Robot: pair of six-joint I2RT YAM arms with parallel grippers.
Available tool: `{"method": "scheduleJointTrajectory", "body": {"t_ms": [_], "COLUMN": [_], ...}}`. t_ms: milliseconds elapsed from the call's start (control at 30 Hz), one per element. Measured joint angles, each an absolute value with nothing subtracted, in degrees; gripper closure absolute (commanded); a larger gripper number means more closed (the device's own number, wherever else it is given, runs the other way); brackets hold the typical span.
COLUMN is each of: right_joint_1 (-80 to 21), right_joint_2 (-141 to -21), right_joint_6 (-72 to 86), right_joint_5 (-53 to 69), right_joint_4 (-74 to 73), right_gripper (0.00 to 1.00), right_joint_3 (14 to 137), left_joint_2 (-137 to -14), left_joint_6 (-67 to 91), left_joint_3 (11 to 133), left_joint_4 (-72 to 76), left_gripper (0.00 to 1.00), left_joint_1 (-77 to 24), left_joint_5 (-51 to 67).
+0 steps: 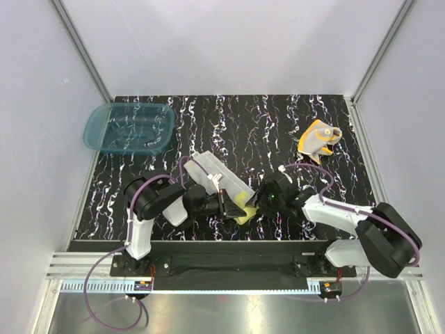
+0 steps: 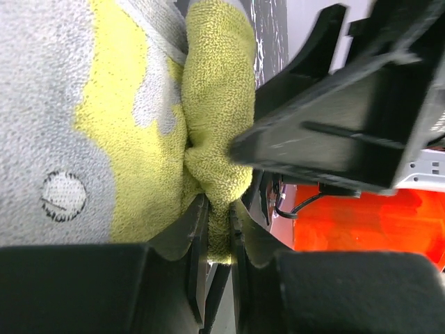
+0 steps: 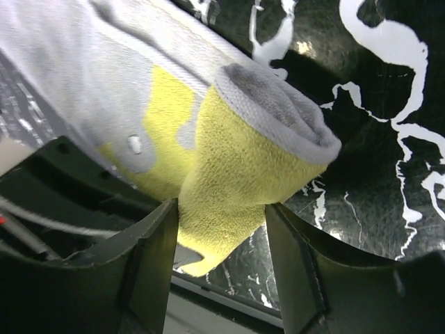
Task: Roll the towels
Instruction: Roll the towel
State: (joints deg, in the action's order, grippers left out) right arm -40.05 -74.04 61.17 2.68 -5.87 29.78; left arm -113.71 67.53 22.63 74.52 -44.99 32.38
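The pale yellow towel (image 1: 221, 179) lies grey side up at the near middle of the table, its near end rolled up yellow side out (image 3: 236, 167). My left gripper (image 1: 233, 205) is shut on that end, a fold of yellow cloth (image 2: 215, 104) pinched between its jaws (image 2: 219, 212). My right gripper (image 1: 259, 202) meets it from the right, its jaws (image 3: 221, 223) standing on either side of the roll and pressing it. The orange towel (image 1: 318, 139) lies crumpled at the far right, away from both grippers.
A translucent teal basin (image 1: 89, 132) stands at the far left corner. The black marbled mat (image 1: 264, 125) ends at white walls on three sides. The metal rail with the arm bases (image 1: 229, 264) runs along the near edge.
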Motion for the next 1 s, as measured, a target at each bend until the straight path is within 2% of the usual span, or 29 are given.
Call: {"method": "scheduleJointTrajectory", "body": {"t_ms": [133, 233, 267, 367, 400, 467, 500, 600, 633, 700, 733, 833, 1000], "right_joint_1": [-40.7, -40.8, -40.8, -40.9, -41.0, -41.1, -41.1, -41.1, -41.2, -41.2, -41.2, -41.1, -41.2], "right_joint_2": [-76.7, -77.3, -77.5, -78.2, -78.4, -78.7, -78.8, -79.0, -79.0, -79.3, -79.5, -80.6, -84.8], "right_joint_6": [62.2, 62.7, 62.8, 63.4, 63.5, 63.5, 63.4, 62.8, 62.5, 61.8, 61.4, 59.7, 56.5], "right_joint_5": [2.7, 2.6, 2.6, 2.6, 2.7, 2.7, 2.6, 2.5, 2.5, 2.5, 2.5, 2.8, 5.0], "right_joint_4": [-4.1, -3.5, -3.4, -2.8, -2.9, -3.3, -3.8, -6.8, -8.1, -10.6, -12.1, -16.0, -20.9], "right_gripper": [0.43, 0.62, 0.73, 0.85, 0.89, 0.91, 0.92, 0.93, 0.94, 0.95, 0.95, 0.95, 0.94], "right_joint_3": [29.8, 29.8, 29.8, 29.8, 29.8, 30.3, 30.6, 32.1, 32.8, 34.2, 35.0, 37.7, 42.7], "left_joint_2": [-113.2, -112.3, -112.1, -111.3, -110.6, -108.0, -106.5, -98.9, -95.8, -90.0, -87.6, -81.8, -74.0], "left_joint_6": [66.8, 66.0, 65.7, 64.4, 63.7, 61.3, 59.9, 54.2, 51.9, 47.2, 44.8, 37.3, 24.3], "left_joint_3": [23.1, 23.6, 23.7, 24.0, 24.0, 24.0, 24.0, 24.3, 24.8, 26.4, 27.5, 30.5, 32.2], "left_joint_4": [73.7, 72.9, 72.5, 70.5, 69.3, 65.5, 63.5, 53.7, 49.8, 41.7, 38.1, 27.9, 18.2], "left_gripper": [0.82, 0.82, 0.81, 0.79, 0.76, 0.71, 0.65, 0.43, 0.31, 0.29, 0.25, 0.24, 0.21], "left_joint_1": [-45.0, -45.0, -45.0, -45.0, -45.0, -45.0, -45.0, -45.0, -45.2, -45.6, -46.0, -48.9, -61.9], "left_joint_5": [32.4, 32.6, 32.6, 32.7, 32.6, 32.4, 32.1, 30.4, 29.0, 26.1, 24.1, 16.3, 0.2]}}
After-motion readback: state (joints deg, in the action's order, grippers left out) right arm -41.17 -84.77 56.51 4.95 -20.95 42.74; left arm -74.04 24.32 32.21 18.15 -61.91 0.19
